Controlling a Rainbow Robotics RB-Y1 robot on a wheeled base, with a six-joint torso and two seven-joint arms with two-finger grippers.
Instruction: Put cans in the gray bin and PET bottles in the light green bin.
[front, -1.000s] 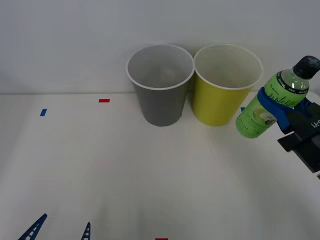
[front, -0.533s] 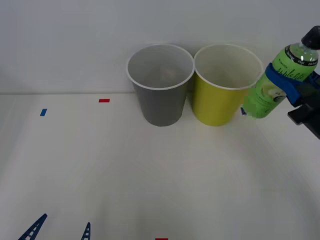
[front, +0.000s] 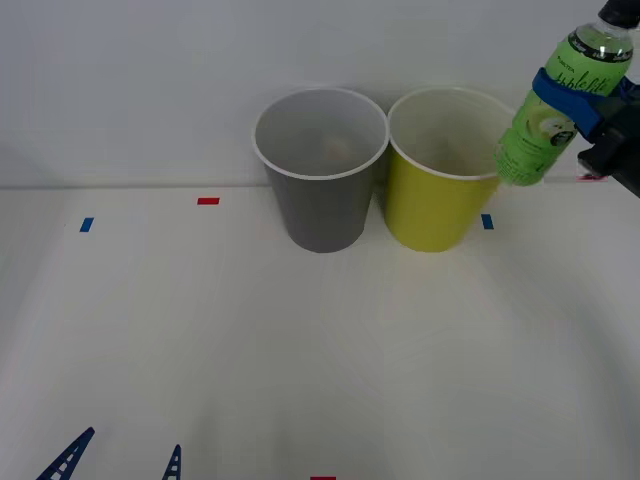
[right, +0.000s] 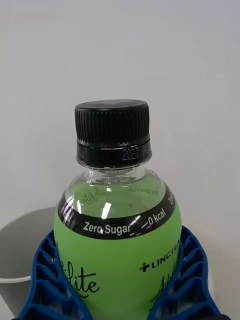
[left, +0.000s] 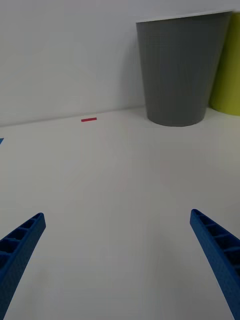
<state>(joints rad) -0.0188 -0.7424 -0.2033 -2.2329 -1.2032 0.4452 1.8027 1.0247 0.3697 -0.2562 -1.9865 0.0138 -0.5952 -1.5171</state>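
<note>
Risk of a missed drop is the main concern: the right gripper (front: 570, 95), clamped on the PET bottle (front: 562, 98), holds it tilted, its base level with the rim of the light green bin (front: 432, 205) on the side facing the gripper. Early release would probably send it onto the table (front: 300, 350). The gray bin (front: 320, 200) stands beyond. The left gripper (left: 117, 260) hangs low, fingers apart. Compared with one second ago, the bottle is higher and closer to the bin.
</note>
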